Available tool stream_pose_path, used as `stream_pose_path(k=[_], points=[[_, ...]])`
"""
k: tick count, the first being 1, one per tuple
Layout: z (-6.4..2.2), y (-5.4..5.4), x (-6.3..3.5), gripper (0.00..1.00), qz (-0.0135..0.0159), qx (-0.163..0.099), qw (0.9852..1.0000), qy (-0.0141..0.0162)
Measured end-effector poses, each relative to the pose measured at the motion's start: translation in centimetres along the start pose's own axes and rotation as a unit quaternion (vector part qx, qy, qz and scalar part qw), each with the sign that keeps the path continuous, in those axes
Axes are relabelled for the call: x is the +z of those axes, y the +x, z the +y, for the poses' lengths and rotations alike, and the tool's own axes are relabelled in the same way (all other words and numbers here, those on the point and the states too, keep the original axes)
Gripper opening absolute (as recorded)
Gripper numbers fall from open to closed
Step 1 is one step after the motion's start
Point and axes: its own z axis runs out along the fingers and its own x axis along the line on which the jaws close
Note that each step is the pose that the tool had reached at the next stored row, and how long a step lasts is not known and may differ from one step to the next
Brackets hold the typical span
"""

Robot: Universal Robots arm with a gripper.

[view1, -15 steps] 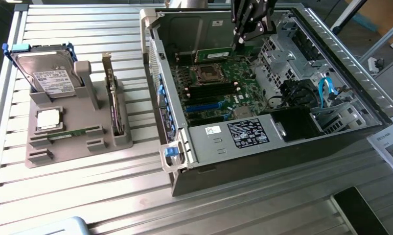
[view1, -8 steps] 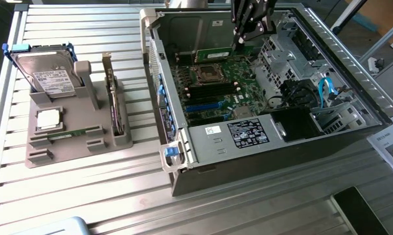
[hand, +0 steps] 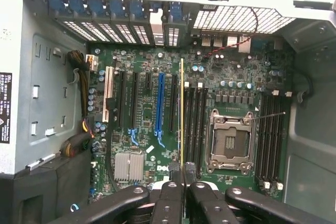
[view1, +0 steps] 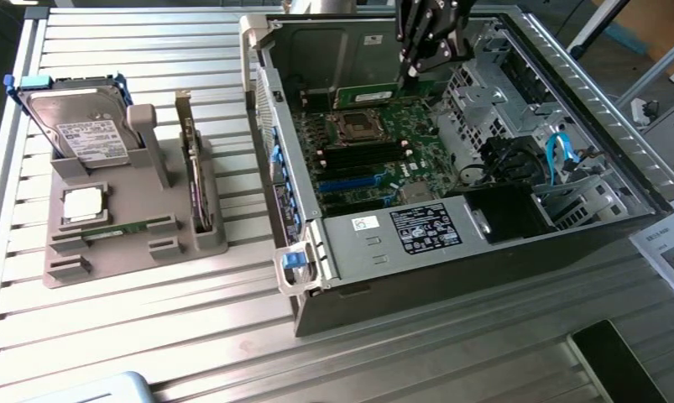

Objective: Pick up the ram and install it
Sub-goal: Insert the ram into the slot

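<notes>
Found the ram (hand: 181, 108) pinched partway along between the fingers of the end effector (hand: 184, 174), which were drawn in narrow and clamped on the stick. In the wrist view, saw it edge-on as a thin yellowish line running along the bank of black memory slots (hand: 195, 119) just beside the CPU socket (hand: 231, 140). Could not tell whether it touched a slot or hung just above one. In the exterior view, made out the ram (view1: 365, 99) as a green strip under the end effector (view1: 413, 75), inside the open computer case (view1: 426, 290), over the far part of the motherboard (view1: 365, 164). Noted a labelled power supply (view1: 426, 228) at the near end of the case and a blue cable (view1: 557, 155) toward the exterior view's right. Spotted, well apart at the exterior view's left on the slatted counter (view1: 146, 336), a grey holder tray (view1: 112, 252) carrying a hard drive (view1: 79, 126) propped at its far end, a square processor (view1: 81, 204) lying flat, a second green stick (view1: 129, 228) lying nearer, and a taller card (view1: 191, 159) standing on edge along the tray's right side.
</notes>
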Motion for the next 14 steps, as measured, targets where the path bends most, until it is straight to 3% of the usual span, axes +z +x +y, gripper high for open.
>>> stream_pose_path(k=[14], points=[[-0.02,-0.01,0.86,0.12,0.0000,0.000,1.0000,0.0000]])
